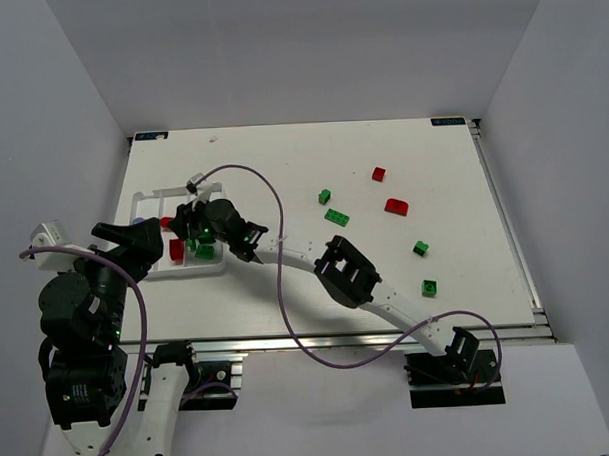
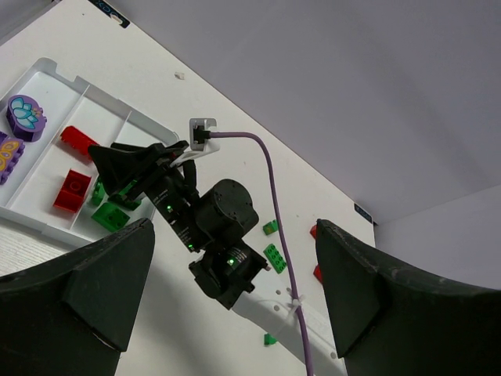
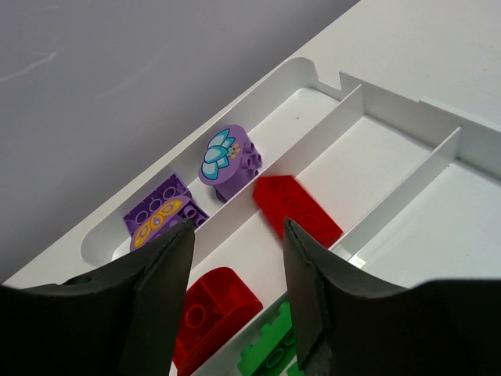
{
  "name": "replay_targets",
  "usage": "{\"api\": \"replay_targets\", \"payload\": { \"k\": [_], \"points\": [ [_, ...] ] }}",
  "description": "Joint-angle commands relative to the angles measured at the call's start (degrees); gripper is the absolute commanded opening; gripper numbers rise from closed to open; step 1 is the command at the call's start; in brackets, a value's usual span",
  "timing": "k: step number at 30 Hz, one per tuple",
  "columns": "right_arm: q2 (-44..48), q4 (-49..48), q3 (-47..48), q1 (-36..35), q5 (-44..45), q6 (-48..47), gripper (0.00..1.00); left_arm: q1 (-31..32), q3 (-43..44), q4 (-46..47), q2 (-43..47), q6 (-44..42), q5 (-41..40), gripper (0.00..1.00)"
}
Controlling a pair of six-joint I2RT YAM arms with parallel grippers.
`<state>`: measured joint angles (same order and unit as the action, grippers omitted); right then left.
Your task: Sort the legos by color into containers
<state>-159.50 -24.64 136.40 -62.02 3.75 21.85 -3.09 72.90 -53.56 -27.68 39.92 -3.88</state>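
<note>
Finds the left gripper [image 2: 233,227] at the near left, close to the tray [image 3: 383,157], jaws spread wide with nothing between them. Finds the right gripper [image 3: 236,231] stretched across and hovering over the tray, jaws parted, gripping nothing. Notes a red sloped brick [image 3: 296,207] (blurred) just beyond its fingertips in the middle compartment, apart from both fingers. Logs a second red brick [image 3: 215,301] nearer in that compartment, with a green brick [image 3: 270,352] just beside it; cannot tell the green brick's compartment. Logs in the outer long compartment a square purple piece [image 3: 160,215] with orange print and a round purple piece [image 3: 227,160] with a flower print. Counts six loose bricks on the table [image 1: 282,149] to the right, well apart from the tray, nearest to farthest: green one [image 1: 429,288], green one [image 1: 420,248], green one [image 1: 336,217], red one [image 1: 396,207], green one [image 1: 324,196], red one [image 1: 379,173].
</note>
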Motion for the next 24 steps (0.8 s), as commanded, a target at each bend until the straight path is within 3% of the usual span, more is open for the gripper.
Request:
{"api": "replay_targets", "payload": {
  "k": [1, 5, 8, 14, 15, 16, 19, 24],
  "points": [
    [-0.29, -4.18, 2.56, -0.30, 0.73, -0.84, 0.54, 0.19, 0.31, 0.39, -0.35, 0.16, 0.01, 0.92],
    [1.11, -5.49, 0.89, -0.21, -0.49, -1.10, 0.54, 0.10, -0.22, 1.00, -0.36, 0.33, 0.54, 0.92],
    [4.01, -7.08, -0.78, 0.67, -3.12, -2.50, 0.52, 0.19, -1.53, 2.05, -0.71, 0.59, 2.12, 0.85],
    [16.03, -5.87, -7.54, 6.11, -19.98, -9.44, 0.53, 0.11, -6.45, 9.34, -2.55, 0.33, 11.95, 0.37],
    [17.54, -3.42, -8.07, 8.64, -23.75, -10.41, 0.59, 0.19, -7.07, 10.40, -2.99, 0.42, 13.27, 0.33],
    [18.86, 2.70, -8.16, 9.97, -30.66, -11.38, 0.89, 0.19, -7.68, 13.02, -3.43, 0.59, 16.16, 0.30],
    [25.45, 13.00, -12.28, 15.33, -37.74, -15.16, 0.89, 0.19, -10.84, 18.46, -5.10, 2.35, 21.61, 0.32],
    [41.27, 20.76, -27.48, 27.97, -44.53, -16.57, 0.86, 0.19, -16.12, 24.72, -8.26, 6.13, 26.64, 0.62]
  ]
}}
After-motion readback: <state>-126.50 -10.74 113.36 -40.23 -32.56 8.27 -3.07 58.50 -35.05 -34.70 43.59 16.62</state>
